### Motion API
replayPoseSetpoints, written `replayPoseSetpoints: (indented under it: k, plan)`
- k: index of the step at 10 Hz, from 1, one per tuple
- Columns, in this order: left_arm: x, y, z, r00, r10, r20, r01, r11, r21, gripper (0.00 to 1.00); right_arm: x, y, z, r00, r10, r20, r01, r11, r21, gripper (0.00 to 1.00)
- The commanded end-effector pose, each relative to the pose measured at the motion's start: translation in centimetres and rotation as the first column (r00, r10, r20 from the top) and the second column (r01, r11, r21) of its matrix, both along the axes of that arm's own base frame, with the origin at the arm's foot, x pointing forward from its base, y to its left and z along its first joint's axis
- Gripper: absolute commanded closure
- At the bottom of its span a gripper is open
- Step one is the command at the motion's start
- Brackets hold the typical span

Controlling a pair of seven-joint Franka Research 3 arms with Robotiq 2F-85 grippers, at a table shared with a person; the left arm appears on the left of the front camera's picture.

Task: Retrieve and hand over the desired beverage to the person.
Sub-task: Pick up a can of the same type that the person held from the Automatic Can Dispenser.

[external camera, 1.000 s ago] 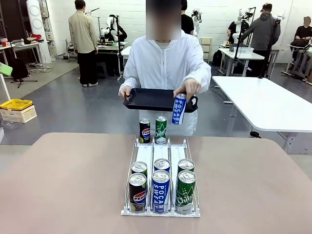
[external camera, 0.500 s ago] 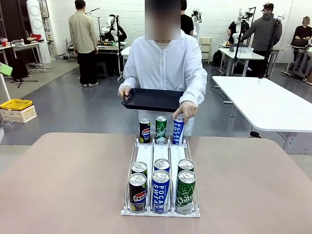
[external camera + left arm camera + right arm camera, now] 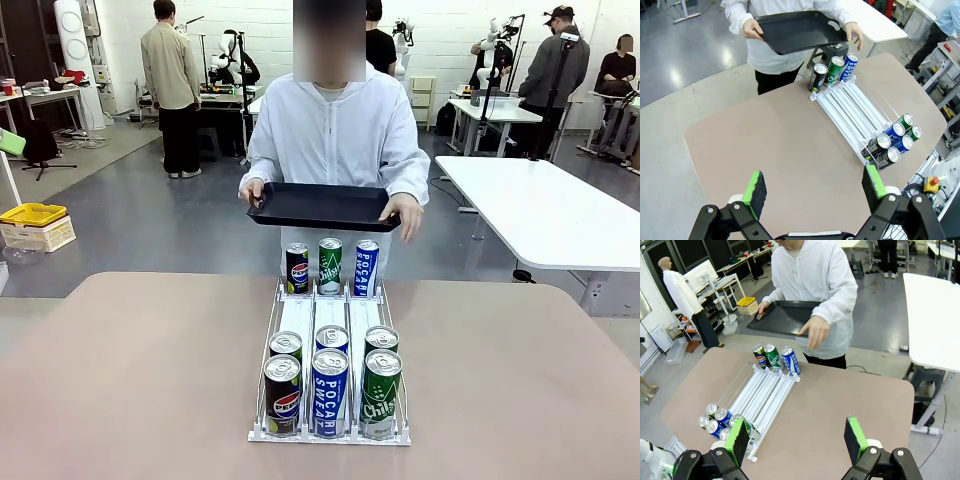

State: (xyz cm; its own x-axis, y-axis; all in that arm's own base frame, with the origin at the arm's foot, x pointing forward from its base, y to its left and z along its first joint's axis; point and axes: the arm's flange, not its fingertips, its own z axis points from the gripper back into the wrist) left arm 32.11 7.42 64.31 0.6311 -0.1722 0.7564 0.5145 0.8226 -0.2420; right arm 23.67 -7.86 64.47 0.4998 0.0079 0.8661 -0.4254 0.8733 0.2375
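"POCARI SWEAT" on the front blue can (image 3: 329,392), "Chils" on the green can (image 3: 380,396) beside it

the person (image 3: 335,135) wears white, the tray (image 3: 320,205) is black, the table (image 3: 130,370) tan, the rack (image 3: 298,318) white.

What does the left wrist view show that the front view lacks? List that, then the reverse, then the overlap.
Left wrist view: the left gripper, open above the table, and a red button on a yellow box. Front view: a yellow crate at far left, a bystander in beige. Both: the person holding the black tray, the rack, three cans at its far end, six cans at its near end.
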Motion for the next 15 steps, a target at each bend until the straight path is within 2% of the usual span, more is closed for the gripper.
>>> replayPoseSetpoints:
  k: [1,2,3,4,5,6,7,8,9,10,11,12,15]
  plan:
    - [0.1,0.1,-0.1,1.0,-0.017,0.006,0.017,1.0,-0.001,0.0,0.3,0.3,0.0,1.0,0.025,0.002,-0.025,1.0,0.01,0.0]
    - [0.0,0.0,0.0,1.0,0.0,0.0,0.0,1.0,0.0,0.0,0.3,0.3,0.0,1.0,0.025,0.002,-0.025,1.0,0.01,0.0]
    - [1.5,-5.9,0.6,0.992,-0.099,-0.084,0.11,0.983,0.149,0.0,0.3,0.3,0.0,1.0,0.025,0.002,-0.025,1.0,0.01,0.0]
    - [2.6,-12.2,0.6,0.969,-0.188,-0.161,0.23,0.928,0.295,0.0,0.3,0.3,0.0,1.0,0.025,0.002,-0.025,1.0,0.01,0.0]
    - [3.3,-18.5,-0.1,0.937,-0.217,-0.273,0.316,0.858,0.405,0.0,0.3,0.3,0.0,1.0,0.025,0.002,-0.025,1.0,0.01,0.0]
    - [3.1,-24.0,-1.5,0.903,-0.176,-0.392,0.364,0.799,0.479,0.0,0.3,0.3,0.0,1.0,0.025,0.002,-0.025,1.0,0.01,0.0]
    - [2.1,-29.5,-3.3,0.881,-0.106,-0.461,0.365,0.771,0.521,0.0,0.3,0.3,0.0,1.0,0.025,0.002,-0.025,1.0,0.01,0.0]
    - [1.2,-33.8,-4.8,0.873,0.049,-0.486,0.27,0.78,0.564,0.0,0.3,0.3,0.0,1.0,0.025,0.002,-0.025,1.0,0.01,0.0]
    - [0.1,-37.1,-6.1,0.862,0.222,-0.456,0.13,0.773,0.621,0.0,0.3,0.3,0.0,1.0,0.025,0.002,-0.025,1.0,0.01,0.0]
    - [-0.8,-39.8,-7.1,0.847,0.337,-0.411,0.019,0.753,0.658,0.0,0.3,0.3,0.0,1.0,0.025,0.002,-0.025,1.0,0.01,0.0]
    - [-1.6,-41.9,-7.9,0.839,0.354,-0.414,-0.016,0.776,0.631,0.0,0.3,0.3,0.0,1.0,0.025,0.002,-0.025,1.0,0.01,0.0]
    - [-1.4,-43.9,-8.6,0.807,0.395,-0.439,-0.073,0.805,0.589,0.0,0.3,0.3,0.0,1.0,0.025,0.002,-0.025,1.0,0.01,0.0]
    - [0.0,-45.5,-9.1,0.802,0.356,-0.48,-0.154,0.899,0.41,0.0,0.3,0.3,0.0,1.0,0.025,0.002,-0.025,1.0,0.01,0.0]
